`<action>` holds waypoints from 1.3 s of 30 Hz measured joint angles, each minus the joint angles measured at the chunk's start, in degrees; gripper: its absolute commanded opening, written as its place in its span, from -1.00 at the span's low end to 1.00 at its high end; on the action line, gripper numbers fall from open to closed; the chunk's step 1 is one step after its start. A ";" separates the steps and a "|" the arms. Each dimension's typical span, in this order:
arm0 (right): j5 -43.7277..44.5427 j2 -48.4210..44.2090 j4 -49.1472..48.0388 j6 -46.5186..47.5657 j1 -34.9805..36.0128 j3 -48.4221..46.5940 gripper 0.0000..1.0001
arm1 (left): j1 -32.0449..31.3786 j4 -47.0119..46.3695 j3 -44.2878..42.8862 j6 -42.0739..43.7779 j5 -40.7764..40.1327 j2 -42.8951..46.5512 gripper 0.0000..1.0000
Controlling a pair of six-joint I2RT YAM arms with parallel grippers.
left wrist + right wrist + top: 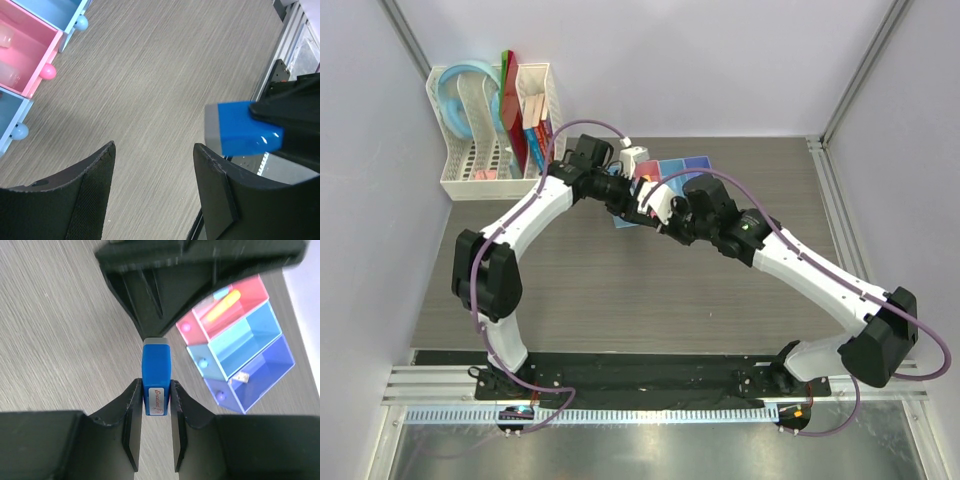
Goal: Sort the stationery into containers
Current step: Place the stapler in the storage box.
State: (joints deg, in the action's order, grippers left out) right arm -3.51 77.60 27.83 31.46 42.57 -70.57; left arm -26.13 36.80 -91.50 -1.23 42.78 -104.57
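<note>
My right gripper [155,386] is shut on a small dark-blue block [156,371] with a grey end, held above the table. In the left wrist view the block [242,134] sits just right of my open, empty left gripper [154,150]. The two grippers meet mid-table in the top view, left [638,200] and right [662,213]. The row of bins [682,168] lies just behind them. The pink bin [245,295] holds an orange-yellow piece [223,307]. The violet-blue bin [267,370] holds a small tan piece [242,376]. The light-blue bin [245,337] between them looks empty.
A white mesh rack [470,180] with folders and books stands at the back left. A metal rail [292,35] runs along the table's right side. The left gripper's dark fingers [145,300] hang over the block in the right wrist view.
</note>
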 measured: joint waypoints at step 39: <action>-1.22 47.30 3.15 -5.14 -18.69 -45.53 -0.98 | 12.31 16.46 12.92 21.66 -3.80 22.67 0.95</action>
State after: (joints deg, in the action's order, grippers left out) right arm -4.73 124.90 30.98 26.33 23.88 -116.09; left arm -13.82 53.25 -78.59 20.43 38.98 -81.91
